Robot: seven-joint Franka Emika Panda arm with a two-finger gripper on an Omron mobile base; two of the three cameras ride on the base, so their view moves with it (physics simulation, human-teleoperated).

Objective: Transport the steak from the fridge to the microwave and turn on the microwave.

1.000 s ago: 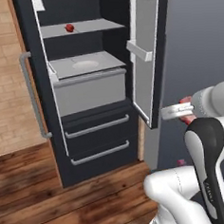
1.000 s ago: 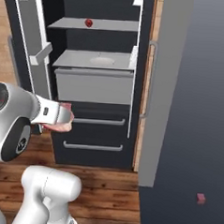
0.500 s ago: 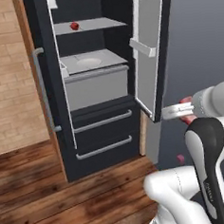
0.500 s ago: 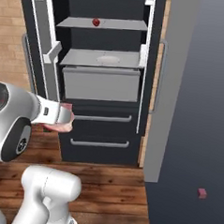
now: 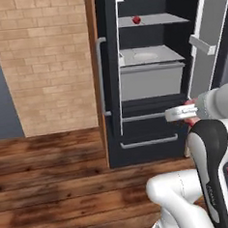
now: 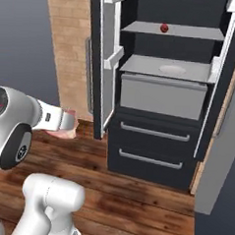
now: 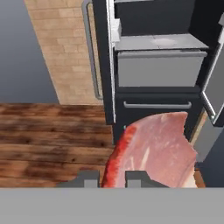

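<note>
Wooden flooring [image 7: 48, 135] runs before the open fridge [image 6: 157, 141], where the gripper [image 7: 111, 178], jaws nearly closed, pinches the steak [image 7: 153, 151] low outside it; both base views add a red fruit [image 5: 136, 20] on the top shelf.

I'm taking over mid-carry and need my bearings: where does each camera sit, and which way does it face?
Left base view: behind the arm on its left, facing the open fridge and a brick wall; white arm at lower right, gripper holding the steak.
Right base view: behind on the right, facing the same fridge; arm at lower left.
Hand view: on the hand, looking along the gripper; finger tips at the bottom clamp the steak.
Shared: both base views show the red fruit on the top shelf and the grey tub drawer.
</note>
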